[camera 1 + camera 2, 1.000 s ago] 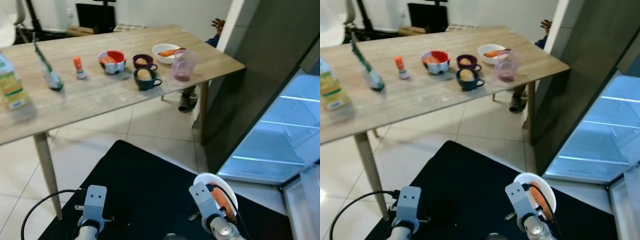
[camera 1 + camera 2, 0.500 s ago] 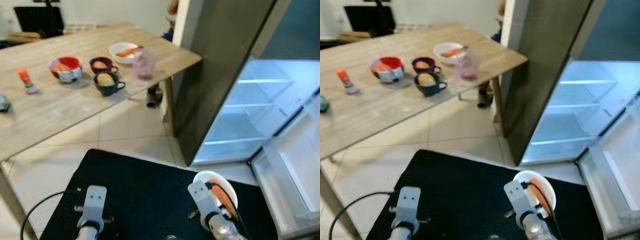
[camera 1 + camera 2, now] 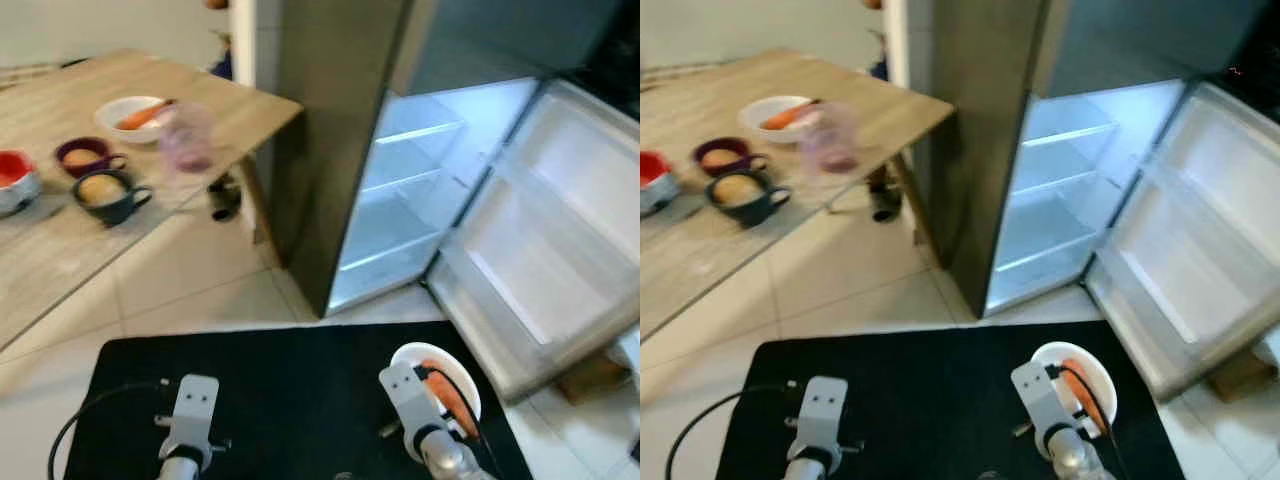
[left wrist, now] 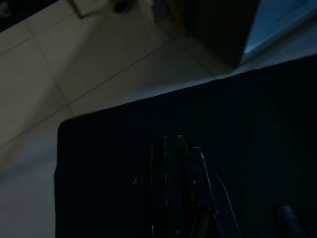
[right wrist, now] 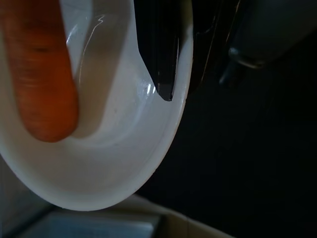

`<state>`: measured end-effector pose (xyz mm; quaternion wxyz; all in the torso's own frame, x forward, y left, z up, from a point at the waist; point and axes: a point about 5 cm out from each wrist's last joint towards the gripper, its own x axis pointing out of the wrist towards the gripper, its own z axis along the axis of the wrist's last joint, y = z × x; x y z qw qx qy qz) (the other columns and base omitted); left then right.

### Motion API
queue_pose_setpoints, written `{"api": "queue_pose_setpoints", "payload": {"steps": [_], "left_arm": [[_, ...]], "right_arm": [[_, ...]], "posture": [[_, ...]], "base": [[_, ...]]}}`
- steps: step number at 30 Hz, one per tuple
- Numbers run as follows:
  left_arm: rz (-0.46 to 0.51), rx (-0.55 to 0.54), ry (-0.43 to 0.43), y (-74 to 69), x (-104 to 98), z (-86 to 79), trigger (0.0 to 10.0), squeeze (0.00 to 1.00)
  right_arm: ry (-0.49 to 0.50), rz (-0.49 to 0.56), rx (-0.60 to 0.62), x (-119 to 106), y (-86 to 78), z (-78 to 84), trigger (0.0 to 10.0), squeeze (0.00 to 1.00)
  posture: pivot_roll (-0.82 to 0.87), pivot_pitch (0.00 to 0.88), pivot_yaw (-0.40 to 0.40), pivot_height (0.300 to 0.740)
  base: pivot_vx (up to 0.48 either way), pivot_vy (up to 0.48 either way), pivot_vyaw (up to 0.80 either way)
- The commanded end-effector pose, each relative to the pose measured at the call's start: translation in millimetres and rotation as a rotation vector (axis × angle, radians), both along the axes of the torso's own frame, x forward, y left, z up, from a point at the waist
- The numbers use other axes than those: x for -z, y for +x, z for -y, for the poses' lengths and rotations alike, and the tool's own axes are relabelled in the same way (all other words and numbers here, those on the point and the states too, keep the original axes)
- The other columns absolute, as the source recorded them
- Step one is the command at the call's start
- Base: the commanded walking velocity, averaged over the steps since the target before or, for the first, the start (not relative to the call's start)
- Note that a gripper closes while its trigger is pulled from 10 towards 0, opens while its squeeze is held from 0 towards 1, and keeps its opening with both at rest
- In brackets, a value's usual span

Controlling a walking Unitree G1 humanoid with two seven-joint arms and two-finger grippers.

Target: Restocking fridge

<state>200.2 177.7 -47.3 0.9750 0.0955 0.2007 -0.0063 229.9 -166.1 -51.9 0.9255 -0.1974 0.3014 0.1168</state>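
Fridge stands open at 1 o'clock. Right fingers pinch a white bowl holding a carrot; left fingers look narrow. Worktop with cups sits at 10 o'clock.

A white bowl holding an orange carrot sits low before the open, lit fridge.

tabletop far left, cups on it | open fridge ahead right | bowl holding carrot over mat
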Motion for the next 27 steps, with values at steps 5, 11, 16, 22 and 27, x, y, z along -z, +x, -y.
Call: {"api": "queue_pose_setpoints", "payload": {"steps": [5,11,16,22,27], "left_arm": [[-0.037,0.029,-0.010,-1.7,4.0,5.7,10.0,0.00],[-0.058,0.044,-0.017,-1.2,5.5,7.4,10.0,0.00],[-0.066,0.059,-0.021,0.6,5.4,9.1,10.0,0.00],[-0.065,0.065,-0.028,2.2,4.5,9.0,10.0,0.00],[-0.069,0.076,-0.039,2.7,4.1,6.3,10.0,0.00]], "right_arm": [[-0.013,-0.006,0.037,0.6,-1.6,9.5,10.0,0.00],[-0.016,-0.007,0.055,1.4,-3.3,12.4,10.0,0.00],[-0.012,-0.007,0.072,1.5,-3.6,13.7,10.0,0.00],[-0.009,-0.009,0.084,1.7,-3.9,14.5,10.0,0.00],[0.000,-0.010,0.100,2.3,-4.3,13.2,10.0,0.00]], "posture": [[-0.09,0.102,-0.028,0.740],[-0.09,0.102,-0.022,0.740],[-0.09,0.103,-0.020,0.740],[-0.08,0.101,-0.018,0.740],[-0.07,0.095,0.000,0.740]], "base": [[0.000,0.000,-0.80],[0.000,0.000,-0.80],[0.000,0.000,-0.80],[0.000,0.000,-0.80],[0.000,0.000,-0.80]]}}
